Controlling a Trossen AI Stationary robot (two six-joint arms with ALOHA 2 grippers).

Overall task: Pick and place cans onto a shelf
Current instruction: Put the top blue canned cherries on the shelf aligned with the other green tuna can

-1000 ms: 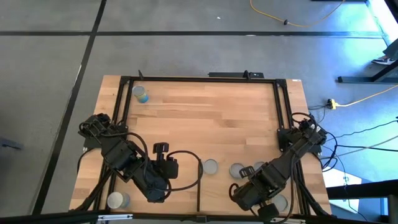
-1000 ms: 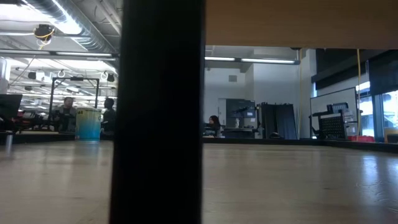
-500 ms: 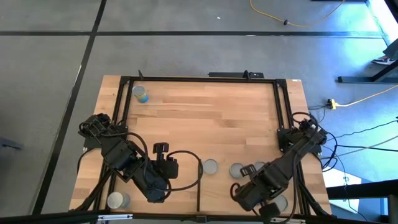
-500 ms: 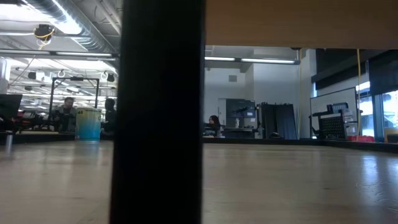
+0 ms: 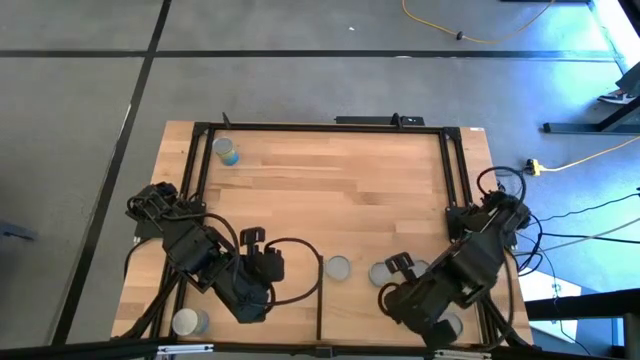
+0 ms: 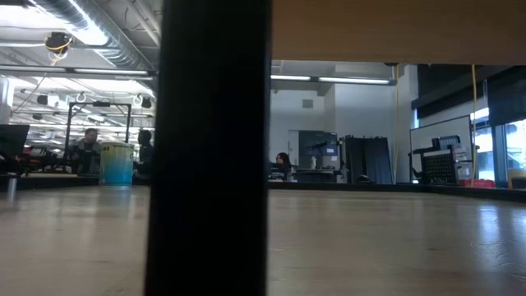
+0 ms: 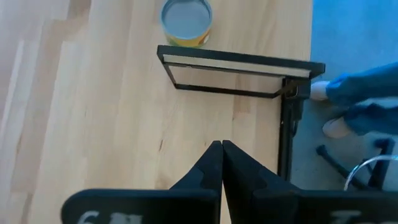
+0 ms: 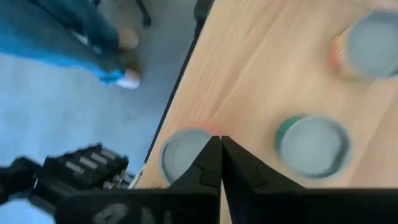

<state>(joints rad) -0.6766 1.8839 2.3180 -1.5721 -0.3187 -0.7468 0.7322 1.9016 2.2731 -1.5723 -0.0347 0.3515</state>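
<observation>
Hovering near the surface's (image 5: 330,190) front edge, the right gripper (image 8: 220,144) is clenched on nothing among three cans (image 8: 313,145); descending with fingers pressed together risks knocking a can off the edge. The left gripper (image 7: 221,149) is likewise clenched and empty. The high view shows a can (image 5: 226,151) at the far corner; the low view shows a blue-labelled can (image 6: 116,164). A raised wooden shelf is at the front right.
</observation>
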